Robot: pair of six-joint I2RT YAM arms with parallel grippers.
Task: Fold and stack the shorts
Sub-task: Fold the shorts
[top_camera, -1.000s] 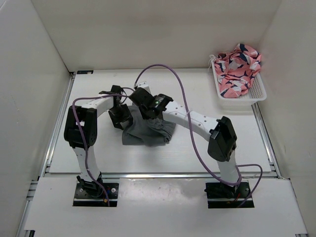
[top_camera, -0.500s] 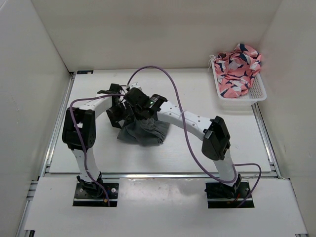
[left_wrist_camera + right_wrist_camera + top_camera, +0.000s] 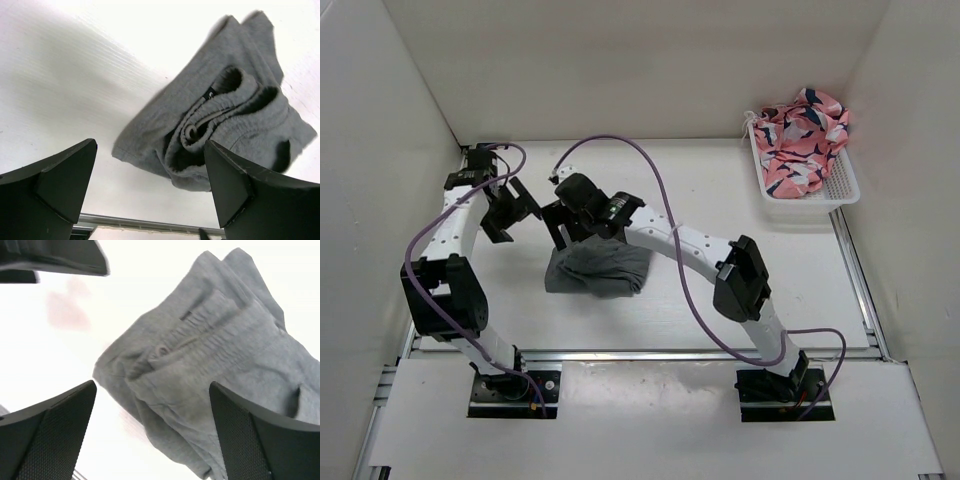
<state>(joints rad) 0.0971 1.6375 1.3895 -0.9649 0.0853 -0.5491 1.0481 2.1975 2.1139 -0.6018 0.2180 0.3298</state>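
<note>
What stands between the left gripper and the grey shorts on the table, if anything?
Nothing visible. The left gripper, open, looks across bare table straight at the shorts; the right gripper hovers beside that line, not in it.

Seen from above, the soft mid-grey fabric shorts (image 3: 598,270) lose their far edge under the right gripper (image 3: 567,222), so I can't see how the fold ends there. In the right wrist view the shorts run off the right edge. A dark blurred shape (image 3: 55,257) at the top left is cut by the frame, and I can't say what it is. In the left wrist view the black fingers (image 3: 60,185) of the left gripper (image 3: 150,144) are cropped at the bottom, and one covers the shorts' lower right corner. The pink patterned cloth (image 3: 803,138) in the white plastic basket (image 3: 845,185) is too bunched to identify.
</note>
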